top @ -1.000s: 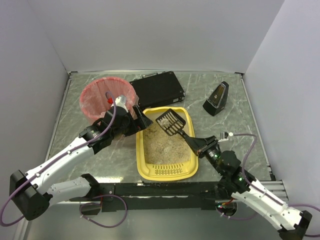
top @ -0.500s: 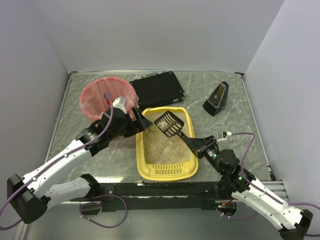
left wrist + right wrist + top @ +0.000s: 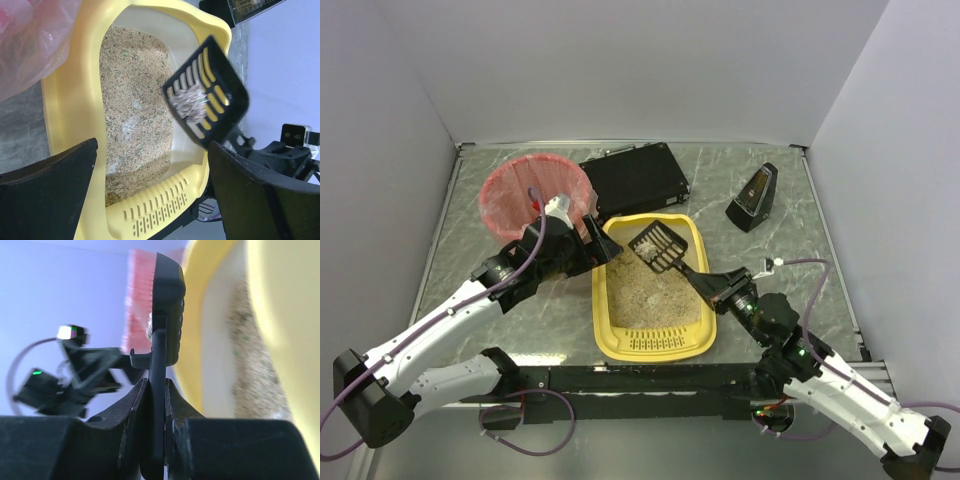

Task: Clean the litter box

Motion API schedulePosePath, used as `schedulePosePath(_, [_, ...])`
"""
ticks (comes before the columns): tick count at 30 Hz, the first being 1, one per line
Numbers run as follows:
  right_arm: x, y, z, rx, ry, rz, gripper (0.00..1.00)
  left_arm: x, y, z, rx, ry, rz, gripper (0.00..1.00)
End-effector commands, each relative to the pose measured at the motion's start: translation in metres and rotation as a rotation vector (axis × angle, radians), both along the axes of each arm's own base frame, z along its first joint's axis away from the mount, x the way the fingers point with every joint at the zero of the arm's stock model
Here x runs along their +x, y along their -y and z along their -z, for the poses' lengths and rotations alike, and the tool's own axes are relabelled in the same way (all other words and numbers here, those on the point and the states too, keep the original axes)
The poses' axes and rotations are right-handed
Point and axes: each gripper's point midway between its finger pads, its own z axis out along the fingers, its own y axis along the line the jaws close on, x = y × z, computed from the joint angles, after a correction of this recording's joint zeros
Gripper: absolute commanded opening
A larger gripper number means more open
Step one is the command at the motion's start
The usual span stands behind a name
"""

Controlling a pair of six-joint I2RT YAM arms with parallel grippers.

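**A:** Where do we stand with the litter box (image 3: 655, 343)?

**B:** It sits on the desk (image 3: 770, 190) between our two arms, just beside the pink-lined bin (image 3: 525, 195). Our right tool (image 3: 712, 287) is clenched on the handle of the scoop (image 3: 658, 247). The scoop hangs above the far end of the box with a small clump (image 3: 190, 102) resting on its slots.

**A:** So we have a load lifted but not dumped?

**B:** That is our reading. Our left tool (image 3: 598, 238) is spread wide and grasps nothing. It hovers at the box's far-left corner, next to the bin.

**A:** What is left?

**B:** We judge we are early. The clump has to go into the bin, and then the litter (image 3: 645, 290) needs more sifting. We cannot tell whether it hides more clumps.
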Motion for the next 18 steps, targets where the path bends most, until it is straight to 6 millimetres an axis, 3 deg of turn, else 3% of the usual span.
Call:
schedulePosePath(1, [-0.003,0.002,-0.017,0.038,0.018,-0.007,0.00,0.003,-0.001,-0.016,-0.021,0.035,-0.016,0.97])
schedulePosePath(2, [-0.008,0.012,-0.026,0.069,0.044,0.014,0.00,0.002,0.001,-0.017,-0.025,0.039,-0.008,0.97])
schedulePosePath(3, [-0.009,0.020,-0.013,0.037,0.009,0.040,0.00,0.002,0.001,-0.017,-0.029,0.038,-0.006,0.97])
schedulePosePath(5, [-0.007,0.030,-0.014,0.075,0.030,0.089,0.00,0.001,0.001,-0.017,-0.028,0.037,-0.002,0.97])
schedulePosePath(6, [-0.005,0.028,-0.035,0.135,0.103,0.086,0.00,0.001,0.001,-0.018,-0.032,0.036,-0.004,0.97])
schedulePosePath(9, [0.001,0.008,-0.024,0.034,0.072,0.028,0.00,-0.003,0.003,-0.019,-0.039,0.031,0.017,0.97])
schedulePosePath(10, [-0.003,0.003,-0.037,0.015,0.071,-0.011,0.00,-0.004,0.004,-0.019,-0.042,0.029,0.022,0.97])
schedulePosePath(11, [-0.003,-0.001,-0.031,-0.047,0.060,-0.031,0.00,-0.005,0.003,-0.020,-0.045,0.028,0.024,0.97])
schedulePosePath(14, [-0.008,0.011,-0.025,-0.086,0.043,-0.011,0.00,-0.010,-0.003,-0.016,-0.049,0.020,0.007,0.97])
schedulePosePath(18, [-0.017,0.028,-0.038,0.003,0.087,0.031,0.00,-0.017,-0.014,-0.010,-0.051,0.023,-0.019,0.97])
